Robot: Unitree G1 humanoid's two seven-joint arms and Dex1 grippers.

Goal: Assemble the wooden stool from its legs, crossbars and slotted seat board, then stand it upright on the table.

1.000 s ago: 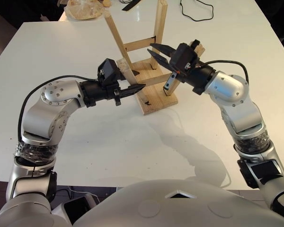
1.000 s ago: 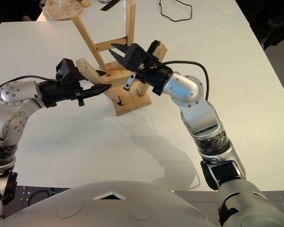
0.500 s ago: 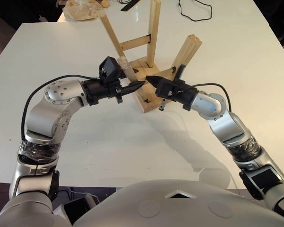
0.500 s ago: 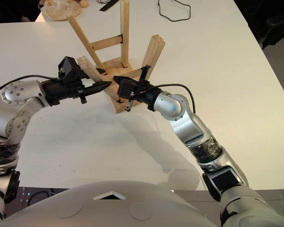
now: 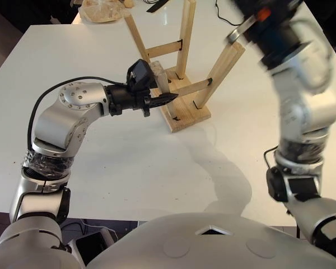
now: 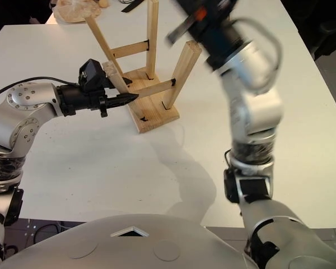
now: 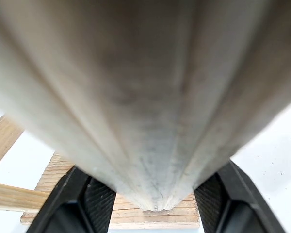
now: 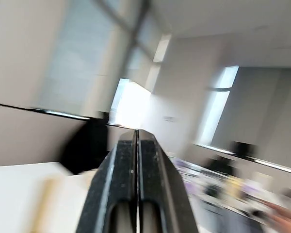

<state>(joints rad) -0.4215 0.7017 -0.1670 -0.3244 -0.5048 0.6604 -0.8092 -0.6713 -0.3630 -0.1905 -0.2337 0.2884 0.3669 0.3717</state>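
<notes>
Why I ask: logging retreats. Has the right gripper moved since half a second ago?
Yes. From above the seat board, the right gripper has swung up and away, past the top of the leaning leg.

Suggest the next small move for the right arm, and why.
Probably lower the right gripper, opening it, toward the leaning leg on its side. The stool stands upside down on its seat board, the left gripper is shut on the short near leg, and the right gripper is shut, empty and raised high; flipping it likely needs both.
</notes>
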